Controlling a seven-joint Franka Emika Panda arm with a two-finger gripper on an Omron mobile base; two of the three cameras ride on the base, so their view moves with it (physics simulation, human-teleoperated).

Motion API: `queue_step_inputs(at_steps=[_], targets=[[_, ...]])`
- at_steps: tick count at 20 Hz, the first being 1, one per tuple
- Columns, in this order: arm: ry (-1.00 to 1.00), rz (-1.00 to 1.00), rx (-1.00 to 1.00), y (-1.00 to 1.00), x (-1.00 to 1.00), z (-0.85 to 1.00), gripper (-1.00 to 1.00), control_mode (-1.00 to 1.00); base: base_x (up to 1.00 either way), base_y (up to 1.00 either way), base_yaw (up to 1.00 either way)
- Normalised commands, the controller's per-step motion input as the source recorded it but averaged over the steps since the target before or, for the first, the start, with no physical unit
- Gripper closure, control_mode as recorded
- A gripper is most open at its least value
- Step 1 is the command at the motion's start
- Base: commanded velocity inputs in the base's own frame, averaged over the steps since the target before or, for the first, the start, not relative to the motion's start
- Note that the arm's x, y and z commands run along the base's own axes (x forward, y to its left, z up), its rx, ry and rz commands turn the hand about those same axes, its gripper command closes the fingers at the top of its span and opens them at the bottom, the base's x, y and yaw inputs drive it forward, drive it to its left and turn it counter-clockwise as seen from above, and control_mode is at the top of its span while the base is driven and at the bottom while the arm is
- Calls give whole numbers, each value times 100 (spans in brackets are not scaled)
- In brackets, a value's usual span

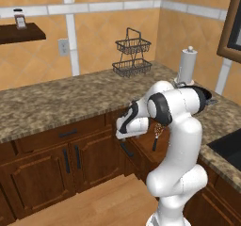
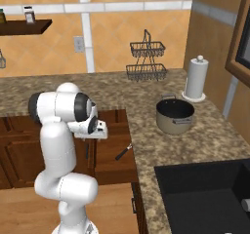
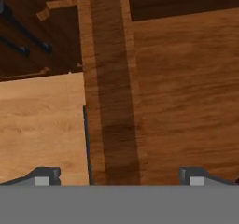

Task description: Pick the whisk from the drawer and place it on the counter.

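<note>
HAND point(image 3: 119, 178): released, empty, above drawer point(image 3: 186, 101) front edge | WHISK point(image 2: 123, 152): lies off to one side | RISK: straight descent strikes drawer front; grasp misses whisk.

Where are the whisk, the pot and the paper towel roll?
whisk point(image 2: 123, 152): right base view, on its black handle.
pot point(image 2: 175, 117): right base view, on its outer wall.
paper towel roll point(image 2: 196, 79): right base view, mid-roll.

A two-tier black wire basket point(image 2: 147, 60) stands at the back wall, near a white paper towel roll point(image 2: 196, 78) on its upright holder. A light grey pot point(image 2: 175, 116) with side handles sits just before the roll. A black sink basin point(image 2: 205, 194) lies nearer, and a dark wall shelf point(image 1: 21, 33) carries a small jar point(image 1: 20, 19).
</note>
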Motion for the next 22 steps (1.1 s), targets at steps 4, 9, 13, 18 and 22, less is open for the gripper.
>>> queue_step_inputs(at_steps=[4,9,13,18,22], targets=[[3,0,0,19,18,-74,-100,-100,0,0,0],[3,8,0,99,-65,-48,-100,-100,0,0,0],[1,14,0,100,-54,-6,-100,-100,0,0,0],[0,11,0,100,-49,8,-100,-100,0,0,0],[0,14,0,100,-32,38,-100,-100,0,0,0]])
